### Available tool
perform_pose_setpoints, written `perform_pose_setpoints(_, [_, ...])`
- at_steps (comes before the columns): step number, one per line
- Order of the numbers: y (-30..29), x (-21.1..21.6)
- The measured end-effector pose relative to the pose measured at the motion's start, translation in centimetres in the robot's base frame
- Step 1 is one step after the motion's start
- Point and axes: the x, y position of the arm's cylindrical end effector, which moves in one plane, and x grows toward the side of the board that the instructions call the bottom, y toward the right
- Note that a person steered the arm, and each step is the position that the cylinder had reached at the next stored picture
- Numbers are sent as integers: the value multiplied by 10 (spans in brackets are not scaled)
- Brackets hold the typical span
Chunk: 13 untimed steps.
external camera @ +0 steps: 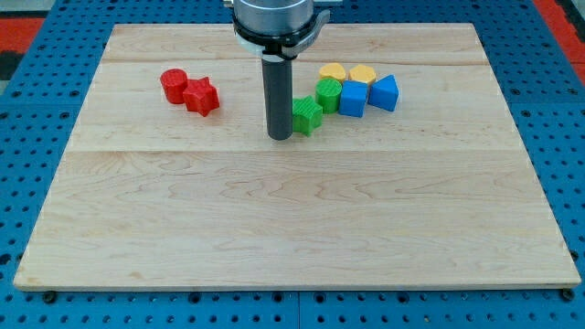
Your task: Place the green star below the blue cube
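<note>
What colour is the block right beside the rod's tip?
Green: the green star-shaped block, seen in the camera view.

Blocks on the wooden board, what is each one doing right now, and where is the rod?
my tip: down on the wooden board, against the green star's left side.
green star: lower left of the green cylinder, touching it.
green cylinder: against the blue cube's left side.
blue cube: beside the blue wedge-like block.
two yellow blocks: side by side above the blue cube.
red cylinder and red star: touching, far left.

One camera looks down at a slant across my whole surface point(274, 228) from its near edge, at middling range.
</note>
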Motion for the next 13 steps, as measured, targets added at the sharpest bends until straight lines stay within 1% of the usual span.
perform_pose_setpoints(2, [38, 0])
perform_pose_setpoints(3, [27, 12])
perform_pose_setpoints(4, [-43, 20])
perform_pose_setpoints(5, [-33, 1])
perform_pose_setpoints(6, [38, 1])
perform_pose_setpoints(7, [64, 3])
perform_pose_setpoints(8, [46, 17])
perform_pose_setpoints(9, [-12, 14])
perform_pose_setpoints(10, [-1, -14])
perform_pose_setpoints(11, [19, -9])
perform_pose_setpoints(13, [96, -1])
